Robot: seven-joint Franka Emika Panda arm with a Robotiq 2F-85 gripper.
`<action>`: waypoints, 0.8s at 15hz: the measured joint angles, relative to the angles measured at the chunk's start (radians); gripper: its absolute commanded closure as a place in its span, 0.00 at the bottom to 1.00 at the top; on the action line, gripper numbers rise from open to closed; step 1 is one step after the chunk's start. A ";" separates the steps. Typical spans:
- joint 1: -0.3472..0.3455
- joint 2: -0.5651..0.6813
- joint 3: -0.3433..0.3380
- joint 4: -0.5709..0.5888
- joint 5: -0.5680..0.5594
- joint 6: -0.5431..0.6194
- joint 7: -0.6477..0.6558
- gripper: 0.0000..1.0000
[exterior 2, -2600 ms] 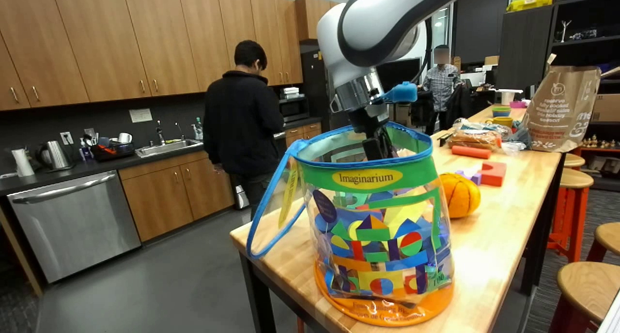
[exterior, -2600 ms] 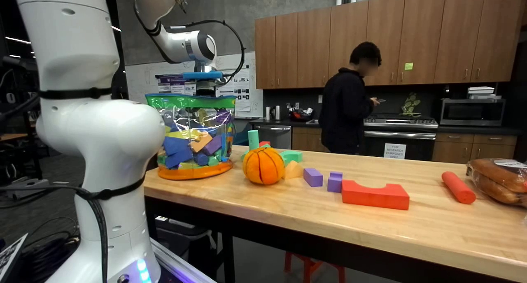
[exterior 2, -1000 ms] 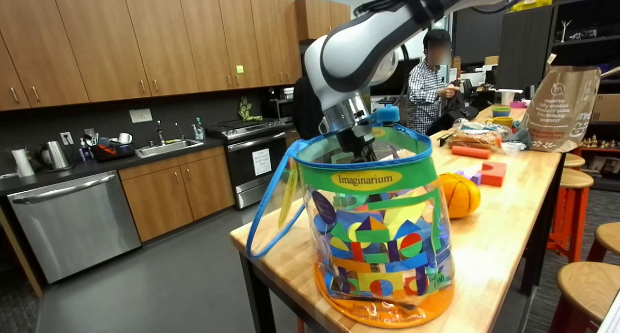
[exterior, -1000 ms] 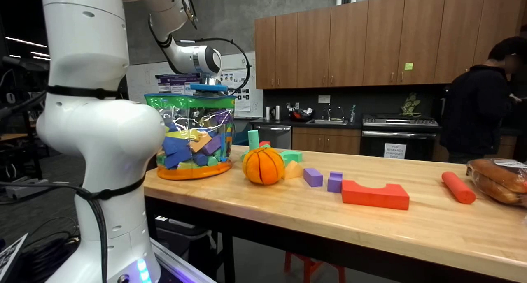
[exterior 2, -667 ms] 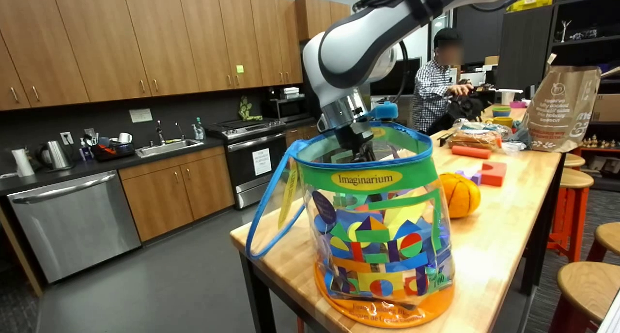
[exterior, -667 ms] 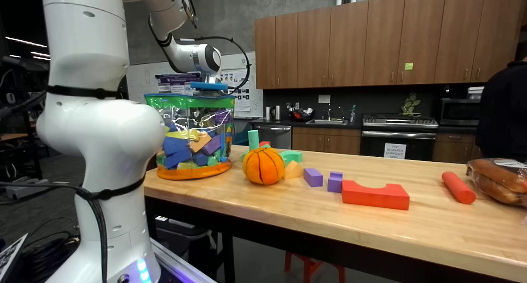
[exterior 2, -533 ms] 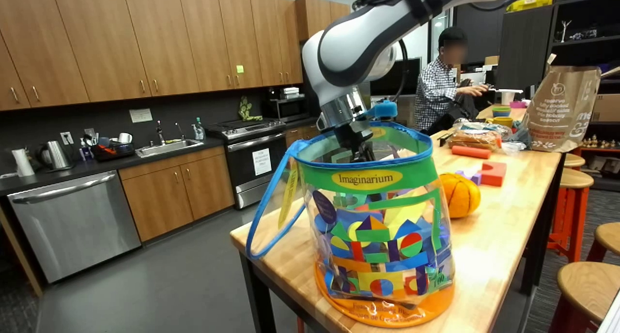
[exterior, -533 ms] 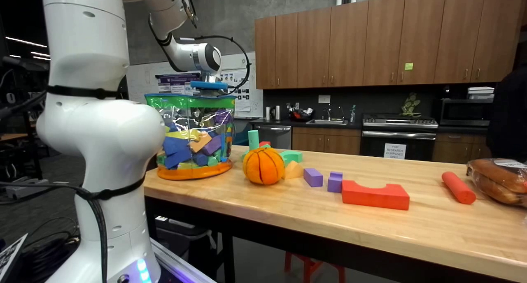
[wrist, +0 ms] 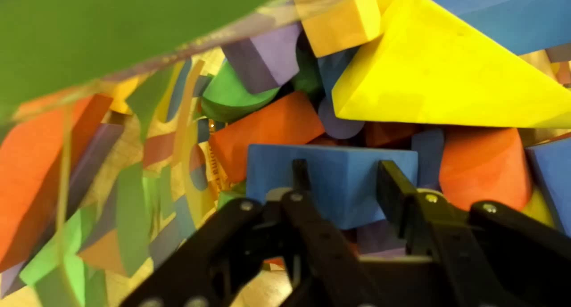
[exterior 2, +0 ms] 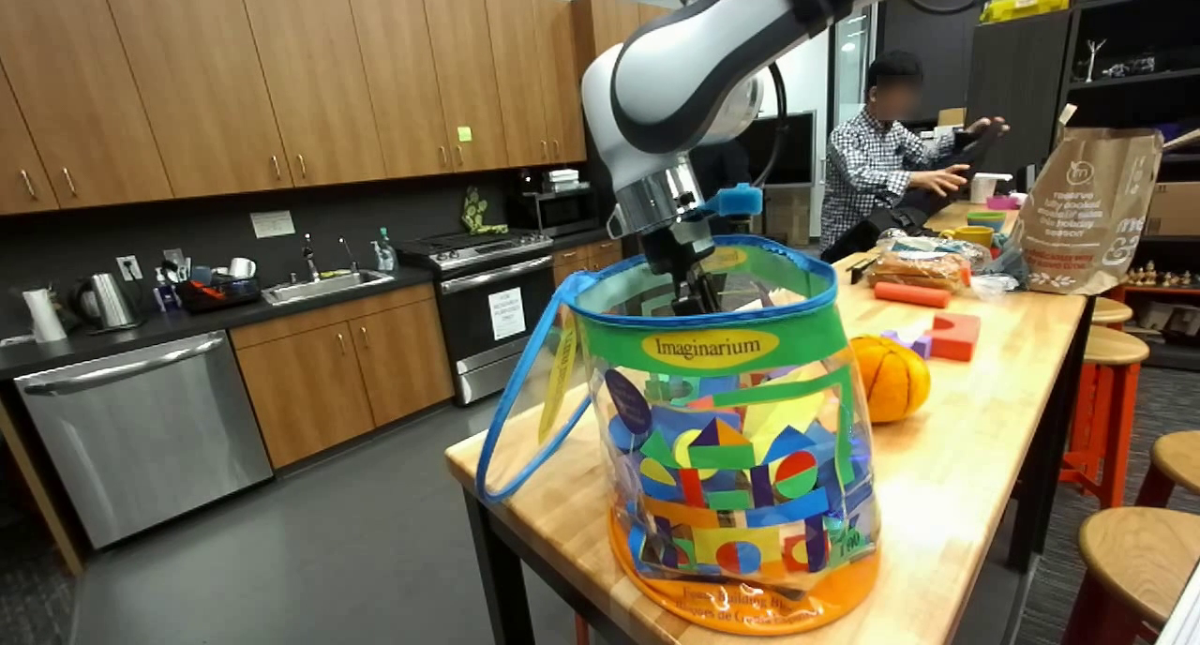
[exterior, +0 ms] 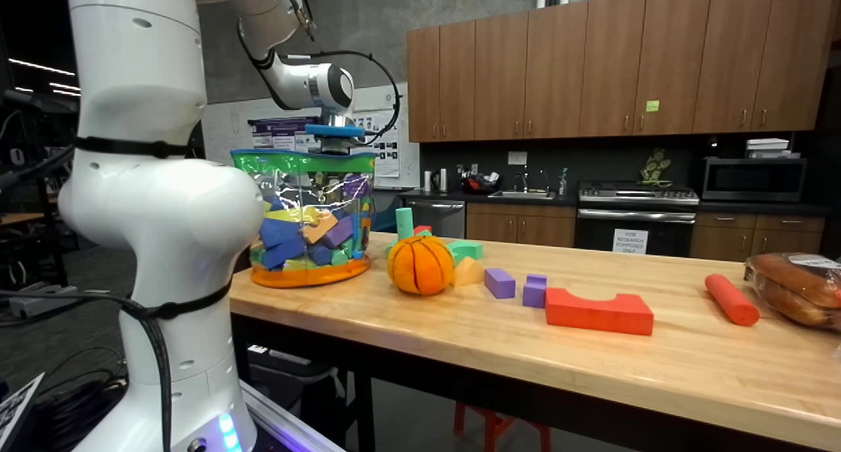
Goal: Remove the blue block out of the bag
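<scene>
The bag [exterior 2: 614, 345], clear with a green top band and bright print, stands upright at the table's end, full of foam blocks. My gripper [exterior 2: 696, 293] reaches down through its mouth; the rim hides the fingertips there. Among the blocks in the wrist view is the blue block [wrist: 328, 182], one corner edge turned towards me. My gripper [wrist: 342, 164] has its two black fingers astride that edge, one against each face, with no gap seen; the block extends past both fingers. Its underside is hidden. The exterior views do not single this block out.
Near the fingers in the bag lie a large yellow wedge [wrist: 446, 70] and a red block [wrist: 267, 133]. The green band [wrist: 111, 21] hangs close by. Outside, an orange ball [exterior: 420, 265], a purple block [exterior: 500, 283], a red arch [exterior: 599, 311] and a red cylinder [exterior: 731, 299] lie on the table.
The gripper sank deeper into the bag, then rose slightly during the last half second. The bag has stayed in place. A person in black has walked away from the counter.
</scene>
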 measured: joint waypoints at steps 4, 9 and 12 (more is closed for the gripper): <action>-0.004 -0.033 -0.002 0.011 -0.016 0.000 0.008 0.88; -0.009 -0.139 -0.004 0.018 -0.041 -0.002 0.021 0.88; -0.011 -0.217 -0.005 0.023 -0.061 -0.002 0.025 0.89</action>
